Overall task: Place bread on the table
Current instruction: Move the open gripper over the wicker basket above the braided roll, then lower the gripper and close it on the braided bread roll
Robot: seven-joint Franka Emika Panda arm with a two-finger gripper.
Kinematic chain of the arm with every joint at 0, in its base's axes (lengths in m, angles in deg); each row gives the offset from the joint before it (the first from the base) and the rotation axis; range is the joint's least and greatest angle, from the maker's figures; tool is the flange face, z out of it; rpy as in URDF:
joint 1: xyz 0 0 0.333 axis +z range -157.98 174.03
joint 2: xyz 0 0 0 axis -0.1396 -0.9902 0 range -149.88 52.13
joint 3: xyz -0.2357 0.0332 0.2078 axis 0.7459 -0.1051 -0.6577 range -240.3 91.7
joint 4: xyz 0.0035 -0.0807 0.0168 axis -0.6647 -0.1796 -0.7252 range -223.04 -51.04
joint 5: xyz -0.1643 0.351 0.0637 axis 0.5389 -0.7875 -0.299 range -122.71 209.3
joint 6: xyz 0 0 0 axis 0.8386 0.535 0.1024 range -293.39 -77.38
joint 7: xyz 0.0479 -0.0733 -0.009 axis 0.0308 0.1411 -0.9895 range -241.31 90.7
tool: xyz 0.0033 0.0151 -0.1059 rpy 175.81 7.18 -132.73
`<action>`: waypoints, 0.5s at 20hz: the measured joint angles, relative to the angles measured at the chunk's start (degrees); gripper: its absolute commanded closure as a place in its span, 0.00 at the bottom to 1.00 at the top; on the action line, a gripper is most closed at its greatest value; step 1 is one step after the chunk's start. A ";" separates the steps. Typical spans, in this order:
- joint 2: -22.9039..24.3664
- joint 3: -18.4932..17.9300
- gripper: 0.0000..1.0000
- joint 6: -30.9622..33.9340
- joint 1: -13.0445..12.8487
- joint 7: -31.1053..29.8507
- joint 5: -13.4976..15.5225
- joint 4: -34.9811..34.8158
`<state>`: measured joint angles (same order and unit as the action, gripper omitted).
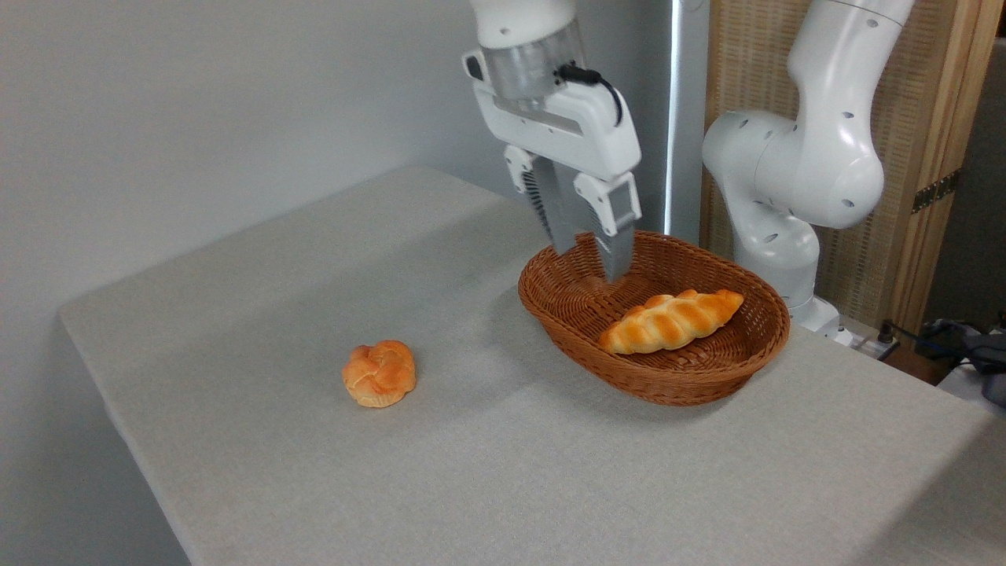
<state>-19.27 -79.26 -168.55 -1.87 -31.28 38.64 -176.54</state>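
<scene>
The bread [670, 321], a long braided golden loaf with pointed ends, lies inside the brown wicker basket [747, 358] on the right part of the light grey table [487, 440]. My gripper [589, 263] hangs above the basket's back left rim, to the left of and behind the loaf. Its two fingers point down with a wide gap between them and hold nothing. The gripper does not touch the bread.
A small round knotted orange bun [380, 373] sits on the table left of centre. The arm's white base [794, 189] stands behind the basket at the right. A wooden panel and cables are at the far right.
</scene>
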 measured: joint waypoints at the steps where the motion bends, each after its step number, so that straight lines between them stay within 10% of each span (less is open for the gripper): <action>1: 1.36 0.00 0.00 -0.01 -0.02 0.00 -0.19 -1.89; 10: 9.64 -6.37 0.00 -0.09 -0.06 0.54 -2.29 -14.37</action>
<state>-9.62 -85.63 -168.64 -1.92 -30.74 36.34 -190.91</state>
